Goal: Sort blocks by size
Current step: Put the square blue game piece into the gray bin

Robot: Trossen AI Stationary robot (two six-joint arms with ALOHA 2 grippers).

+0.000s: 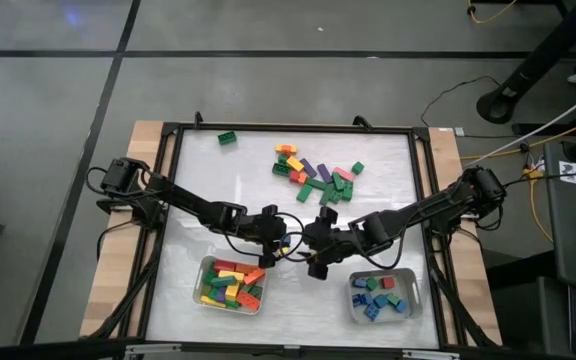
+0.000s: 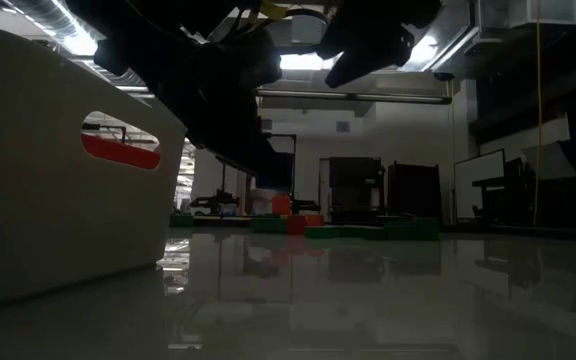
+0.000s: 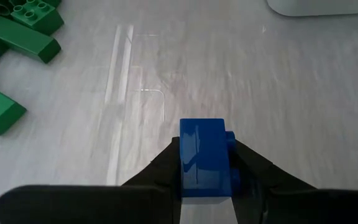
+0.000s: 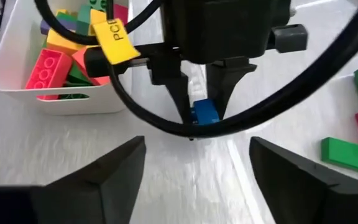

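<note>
While the left gripper hovers at the lower centre of the high view, its fingers are pressed on a small blue block, held above the table. Facing it, the right gripper has its fingers spread wide and holds nothing. More blocks lie loose at the upper centre, and others fill the left tray and the right tray near the bottom.

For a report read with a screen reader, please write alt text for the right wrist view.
The left gripper holds a small blue block between its fingers above the pale table, facing the camera. Beside it stands a white tray with red, yellow and green blocks; the right gripper is open in the foreground.
</note>
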